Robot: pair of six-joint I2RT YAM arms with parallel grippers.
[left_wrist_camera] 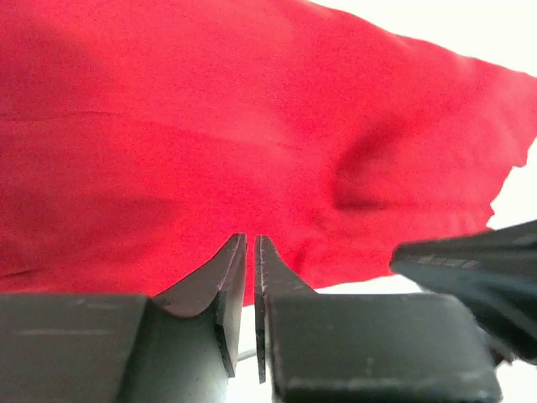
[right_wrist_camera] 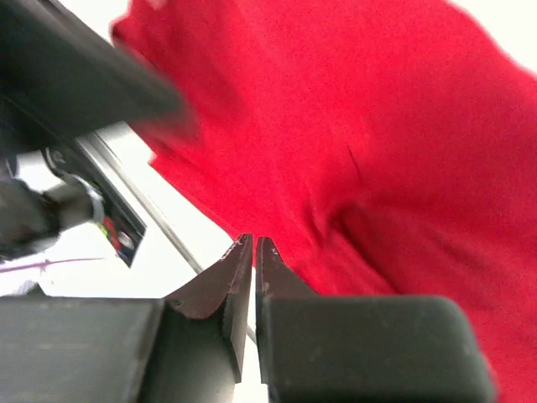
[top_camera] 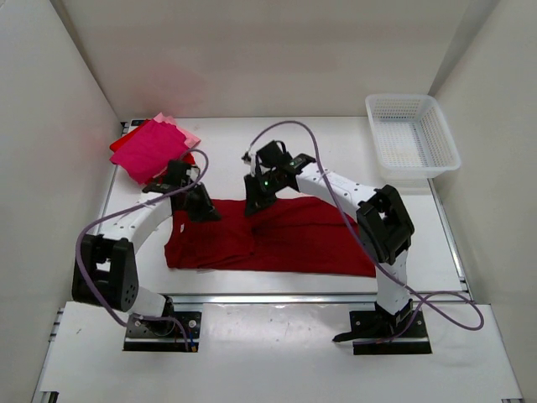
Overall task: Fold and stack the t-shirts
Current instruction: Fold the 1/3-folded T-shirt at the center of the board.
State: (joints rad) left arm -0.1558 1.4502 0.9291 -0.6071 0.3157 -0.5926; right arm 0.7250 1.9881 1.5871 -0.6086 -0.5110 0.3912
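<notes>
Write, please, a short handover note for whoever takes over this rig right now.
The left gripper: jaws slightly open, at the rear left edge of the dark red cloth t-shirt; no cloth seen between them.
The right gripper: jaws shut, at the same shirt's rear edge.
Done: the magenta cloth t-shirt, light pink t-shirt and bright red t-shirt lie stacked rear left.
Left to do: finish folding the dark red one, seemingly part-folded mid-table, and stack it.

soft matt dark red cloth t-shirt [top_camera: 289,239], white plastic lattice basket [top_camera: 372,130], smooth white table [top_camera: 336,151]
</notes>
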